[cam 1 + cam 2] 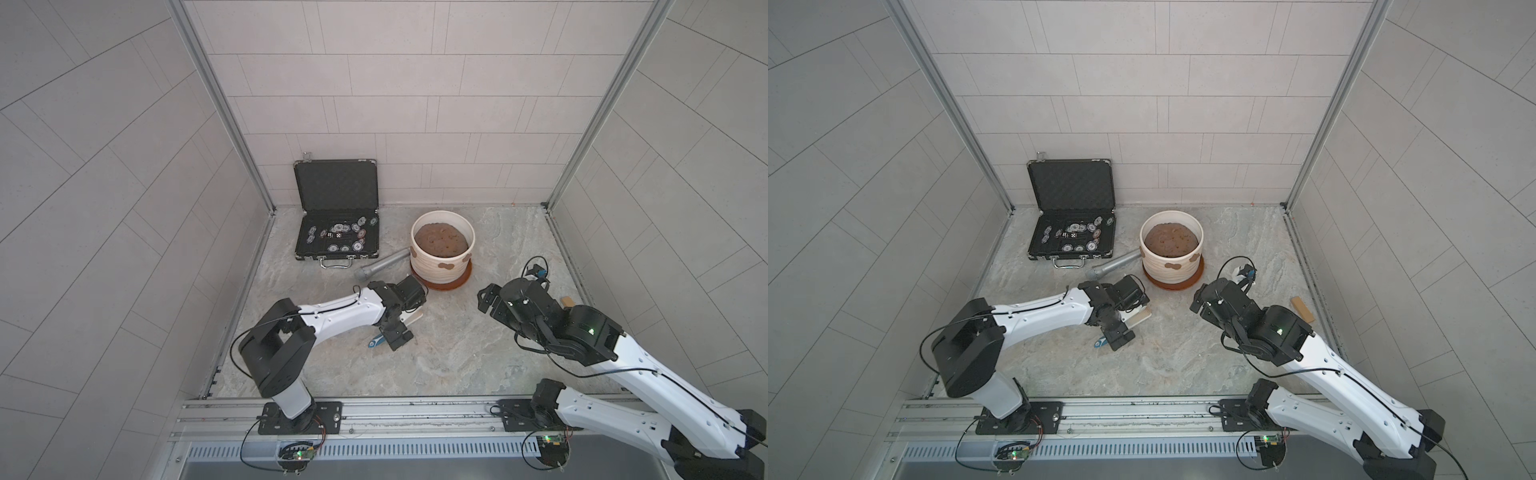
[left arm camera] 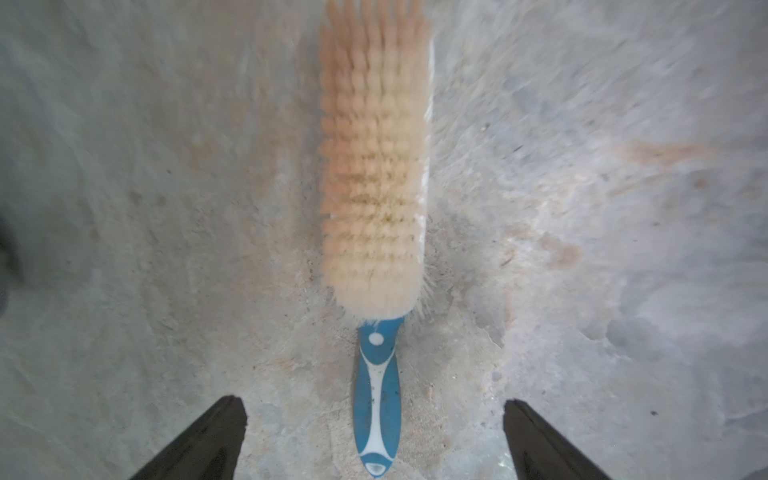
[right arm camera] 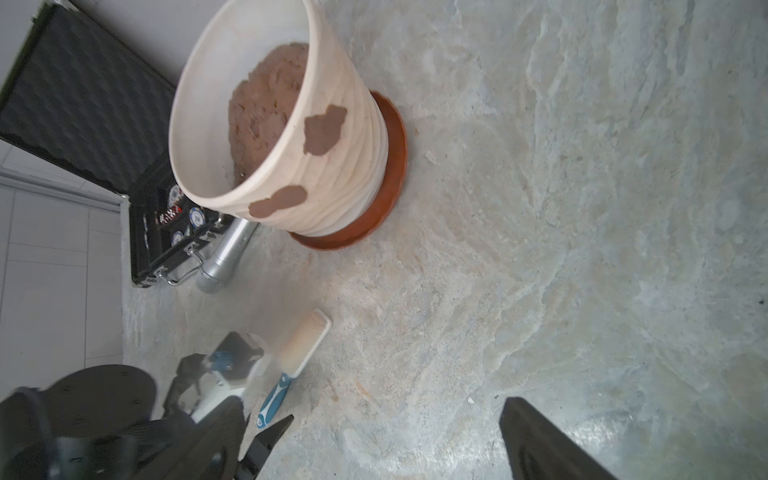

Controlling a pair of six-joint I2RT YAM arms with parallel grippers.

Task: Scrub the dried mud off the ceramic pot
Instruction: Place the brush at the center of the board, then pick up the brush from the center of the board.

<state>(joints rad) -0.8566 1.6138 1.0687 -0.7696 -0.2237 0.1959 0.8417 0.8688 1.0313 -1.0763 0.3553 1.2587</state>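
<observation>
Grey tiled walls are boxing in a mottled stone-look floor [image 1: 436, 365] in both top views. Ceramic pot [image 1: 432, 268] is standing upright near the back wall on a reddish-brown saucer [image 1: 444, 287], axis vertical, mouth facing up, lumpy brown soil [image 1: 441, 240] filling it. Its ribbed cream wall is carrying dried mud [image 1: 448, 266], flat lobed patches facing the arms. Open black case [image 1: 336, 189] is sitting to its left, with a grey metal cylinder [image 1: 380, 265] lying between them. Left gripper [image 1: 398, 337] is hovering over a brush [image 1: 410, 317]; right gripper [image 1: 484, 301] is hanging well apart from the pot.

Left wrist: jaws are standing wide, straddling the blue-white handle without touching it. Tan bristles are facing up, blurred.

Right wrist: jaws are gaping, nothing between them. Brush head is pointing toward the pot.
</observation>
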